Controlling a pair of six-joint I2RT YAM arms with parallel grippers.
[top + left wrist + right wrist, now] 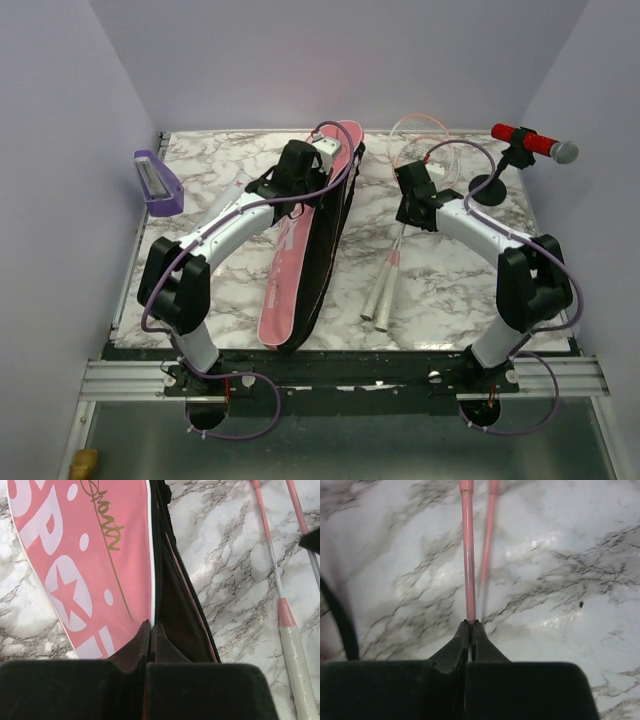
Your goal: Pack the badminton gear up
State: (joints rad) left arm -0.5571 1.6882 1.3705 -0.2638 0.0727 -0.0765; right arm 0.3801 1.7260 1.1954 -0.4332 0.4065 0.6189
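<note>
The long pink bag [300, 260] with white SPORT lettering lies diagonally on the marble table, its black zip opening [175, 605] facing right. My left gripper [300, 165] is shut on the bag's upper flap edge [150, 625]. Two thin pink-framed rackets lie right of the bag, with pale handles [380, 290] pointing toward me. One handle also shows in the left wrist view [297, 665]. My right gripper [413, 205] is shut on one racket's pink shaft [467, 555]. The second shaft [489, 540] lies just beside it. The shuttlecock is out of view, and the white tube lies left of the bag, behind my left arm.
A red microphone [530, 142] on a black stand [488, 190] stands at the back right, close to the racket heads [440, 150]. A small purple tray [157, 182] sits at the back left. Purple walls close in the table on three sides.
</note>
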